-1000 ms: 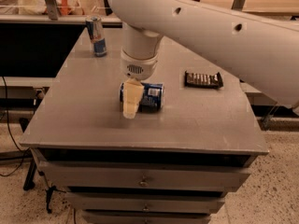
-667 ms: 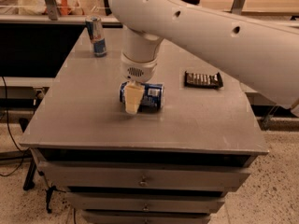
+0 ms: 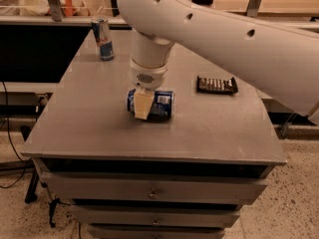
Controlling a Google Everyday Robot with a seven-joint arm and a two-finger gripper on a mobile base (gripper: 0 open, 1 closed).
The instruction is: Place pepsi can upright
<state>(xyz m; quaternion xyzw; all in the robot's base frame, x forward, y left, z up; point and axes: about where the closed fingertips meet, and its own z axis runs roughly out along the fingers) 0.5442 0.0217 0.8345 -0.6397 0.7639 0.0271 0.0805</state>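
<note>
You have two cans on the one table [image 3: 75, 128]: one pepsi can [image 3: 160, 103] lying on its side, and one slim can [image 3: 102, 38] standing at the far left corner. You also have one dark packet [image 3: 216, 85] and one hand [image 3: 142, 107], down at the pepsi can's left end.

High camera looks down closely on gripper [image 3: 144, 104] over table [image 3: 84, 126].

Slim can [image 3: 102, 38]: you see it upright, back left on the table [image 3: 84, 128].
Dark flat pack [image 3: 216, 85]: possibly snacks, lying right.
</note>
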